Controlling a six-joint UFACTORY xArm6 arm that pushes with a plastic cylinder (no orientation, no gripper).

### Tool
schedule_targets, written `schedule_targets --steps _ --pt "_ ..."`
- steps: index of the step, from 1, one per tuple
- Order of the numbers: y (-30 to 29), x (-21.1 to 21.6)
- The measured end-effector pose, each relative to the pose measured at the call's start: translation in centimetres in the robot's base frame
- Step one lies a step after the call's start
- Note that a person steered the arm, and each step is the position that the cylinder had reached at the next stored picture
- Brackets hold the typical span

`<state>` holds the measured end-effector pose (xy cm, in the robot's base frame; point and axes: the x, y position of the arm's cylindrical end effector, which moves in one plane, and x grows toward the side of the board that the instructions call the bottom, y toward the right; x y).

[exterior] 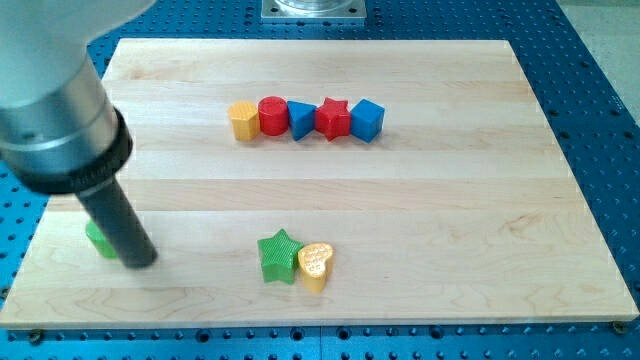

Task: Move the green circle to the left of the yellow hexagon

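The green circle (98,240) lies near the board's left edge, mostly hidden behind my rod. My tip (140,262) rests on the board just right of it and a little lower, touching or nearly touching it. The yellow hexagon (243,121) stands at the left end of a row of blocks in the upper middle, far up and to the right of my tip.
Right of the yellow hexagon in the row come a red circle (273,115), a blue triangle (301,119), a red star (333,118) and a blue cube (367,120). A green star (279,256) and a yellow heart (316,264) sit together at lower middle. The wooden board (450,220) lies on a blue perforated table.
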<state>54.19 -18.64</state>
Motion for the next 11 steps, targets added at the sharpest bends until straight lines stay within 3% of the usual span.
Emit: schedule_targets --steps 1,2,3,4,5,6,8,9,10,11 --pt "1.9 0.6" --pt "-1.1 3.2" --pt "-6.3 0.2" --pt "-2.4 -3.7" --pt "2.7 -1.5" --pt "2.7 -3.8" --pt "4.1 -12.9" --pt "3.0 -11.4" --pt "0.4 -13.6" --pt "1.4 -15.3"
